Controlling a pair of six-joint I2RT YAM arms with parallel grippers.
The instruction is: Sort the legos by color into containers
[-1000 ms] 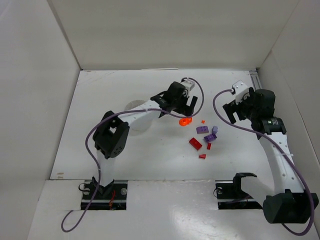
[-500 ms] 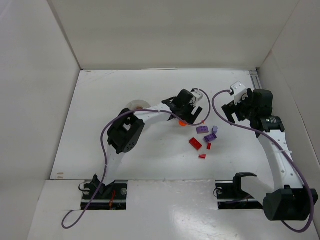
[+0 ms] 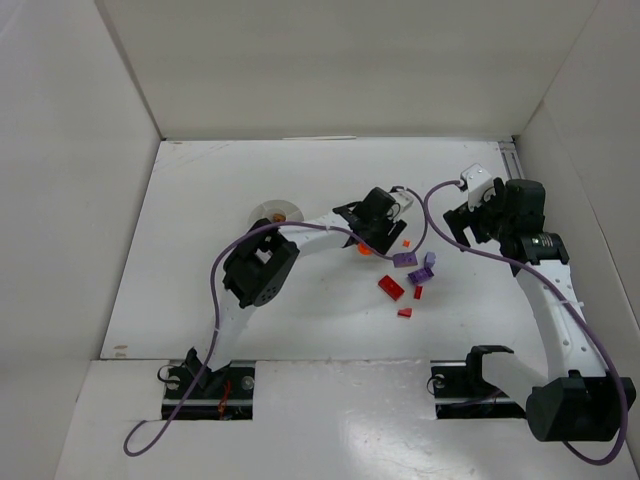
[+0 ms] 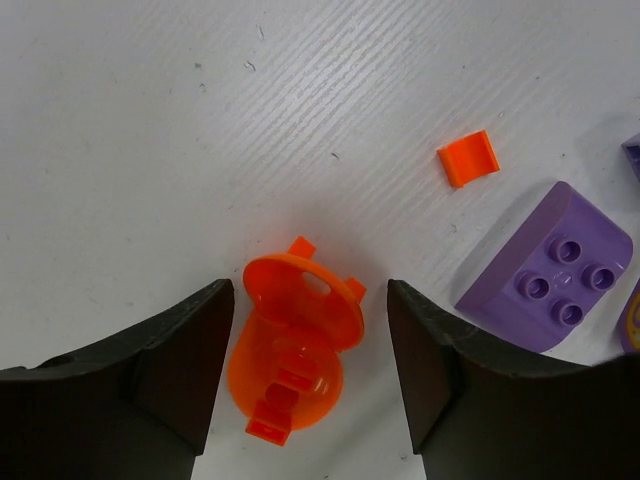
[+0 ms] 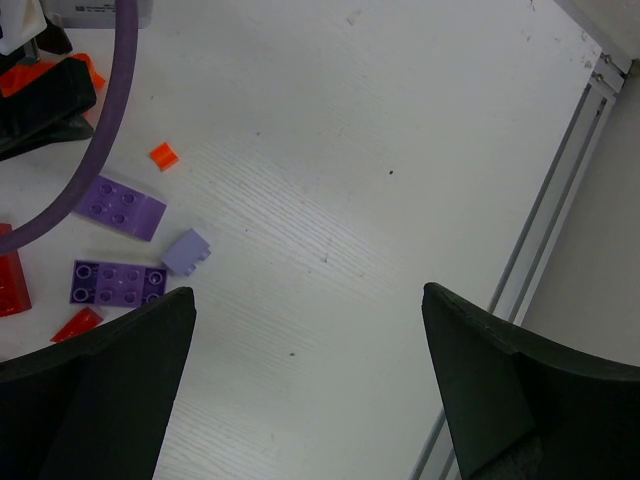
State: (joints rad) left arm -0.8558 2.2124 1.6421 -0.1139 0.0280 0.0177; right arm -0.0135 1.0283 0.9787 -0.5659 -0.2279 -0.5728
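Observation:
An orange ring-shaped piece (image 4: 295, 345) lies on the table between the fingers of my open left gripper (image 4: 308, 330), touching neither. In the top view the gripper (image 3: 372, 238) stands over this piece (image 3: 364, 249). To its right lie a tiny orange tile (image 4: 468, 158) and a purple sloped brick (image 4: 550, 265). Red bricks (image 3: 390, 287) and more purple bricks (image 3: 420, 274) lie scattered just beyond. The white divided dish (image 3: 277, 212) sits to the left, behind the left arm. My right gripper (image 3: 460, 224) is open and empty, above bare table (image 5: 310, 380) right of the bricks.
White walls enclose the table on three sides. A metal rail (image 5: 560, 190) runs along the right edge. A purple cable (image 5: 110, 120) crosses the right wrist view. A small purple brick (image 5: 186, 251) and a purple plate (image 5: 117, 282) lie at its left.
My left gripper has moved right and toward the near edge, down over the orange ring-shaped piece, and now straddles it. The dish is uncovered. The right arm has barely moved.

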